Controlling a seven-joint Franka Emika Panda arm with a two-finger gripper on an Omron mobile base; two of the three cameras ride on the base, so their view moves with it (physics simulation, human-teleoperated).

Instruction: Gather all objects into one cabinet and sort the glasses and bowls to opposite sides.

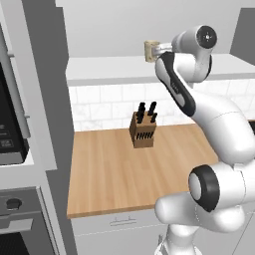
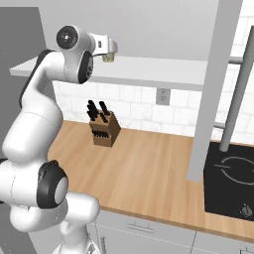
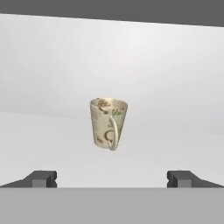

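One of the glasses, a beige mottled cup [image 3: 108,123] with a handle facing me, stands upright on the pale grey shelf of the cabinet [image 3: 48,140]. My gripper [image 3: 112,179] is open, level with the cup and a short way in front of it, with nothing between its fingertips [image 3: 43,178]. From the left base view the cup [image 1: 151,51] sits on the cabinet shelf [image 1: 104,67] right by my raised hand. From the right base view the cup [image 2: 110,57] peeks out below the gripper [image 2: 113,48] at the shelf [image 2: 154,70].
Below the cabinet lies a wooden counter [image 1: 109,169] with a knife block [image 1: 143,127] near the tiled wall. An oven [image 1: 12,219] stands at the left. A dark grey panel [image 2: 212,89] and a black cooktop [image 2: 230,181] stand to the right.
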